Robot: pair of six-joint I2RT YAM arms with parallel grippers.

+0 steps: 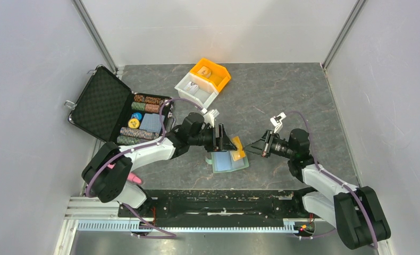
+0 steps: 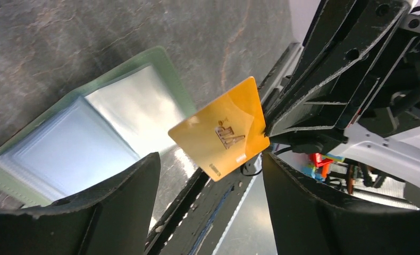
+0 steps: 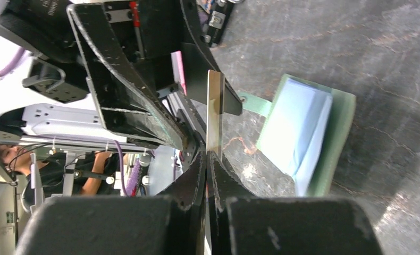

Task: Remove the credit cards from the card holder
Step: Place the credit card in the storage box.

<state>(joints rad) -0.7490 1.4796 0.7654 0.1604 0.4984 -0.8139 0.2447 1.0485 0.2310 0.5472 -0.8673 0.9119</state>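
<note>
The orange card (image 2: 221, 130) is out of the holder (image 1: 238, 163) and off the table (image 1: 282, 95), pinched by one short edge in the right gripper (image 3: 207, 156), whose fingers are pressed together on it; in the right wrist view it shows edge-on, rising straight from the fingertips; in the top view it overlaps the holder's right edge; the left gripper (image 1: 226, 139) faces it from the other side with its fingers (image 2: 123, 196) spread wide, one on each side of the card's free end and neither touching it, holding nothing; the holder lies open and flat on the table between the two arms, below their fingertips, its little tab pointing away from the right panel; a blue card (image 3: 298, 127) sits in one of its clear pockets; the other pocket shines with glare, and I cannot tell what it holds; well apart, at the far left, a black case (image 1: 99, 103) lies open with chips (image 1: 136, 133) stacked in rows in its lower half; towards the back of the table an orange bin (image 1: 213, 71) and a white bin (image 1: 196, 89) stand touching.
</note>
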